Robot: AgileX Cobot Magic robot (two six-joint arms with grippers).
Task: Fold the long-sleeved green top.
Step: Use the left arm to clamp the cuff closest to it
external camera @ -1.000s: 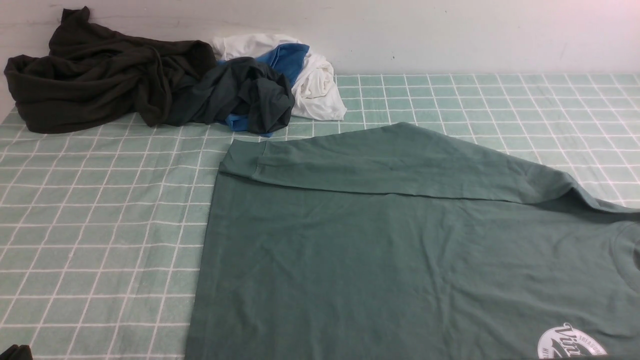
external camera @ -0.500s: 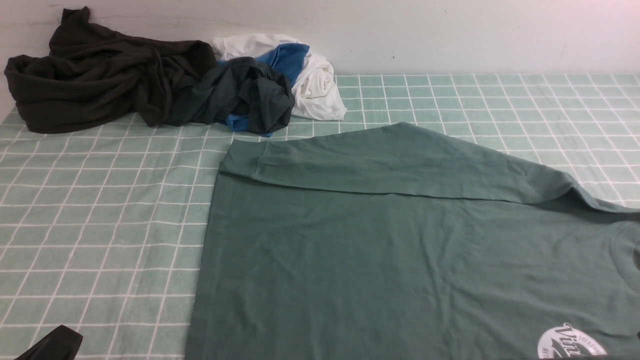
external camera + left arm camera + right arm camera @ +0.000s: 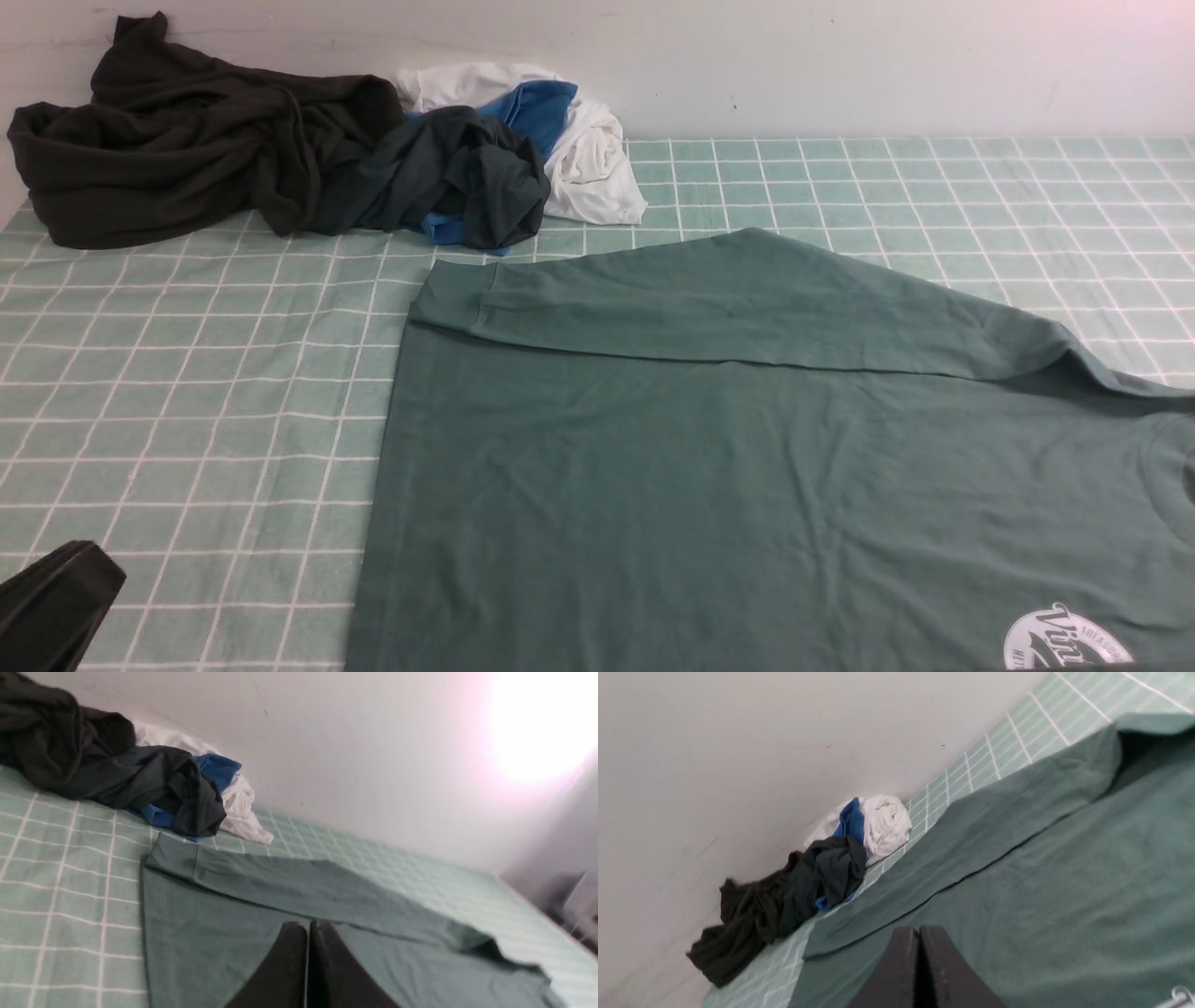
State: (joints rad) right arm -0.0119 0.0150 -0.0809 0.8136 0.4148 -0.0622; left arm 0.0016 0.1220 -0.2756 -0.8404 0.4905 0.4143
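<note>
Near left corner of the worktop: left gripper [image 3: 307, 926], fingers pressed together, nothing between them, apart from the garment's hem. Right gripper [image 3: 919, 929]: fingers likewise together, empty, poised over the green long-sleeved top [image 3: 747, 485]; contact with fabric not determinable. Spread flat across the near right part of the checked cloth [image 3: 187, 392], hem to the left, white logo [image 3: 1066, 639] at the near right edge. Far sleeve [image 3: 747, 303] folded over the body, cuff at the hem. Far left corner: dark olive-black garment [image 3: 168, 149], dark teal-grey garment [image 3: 457, 177], blue garment, white garment [image 3: 593, 159], bunched together against the wall [image 3: 887, 65].
</note>
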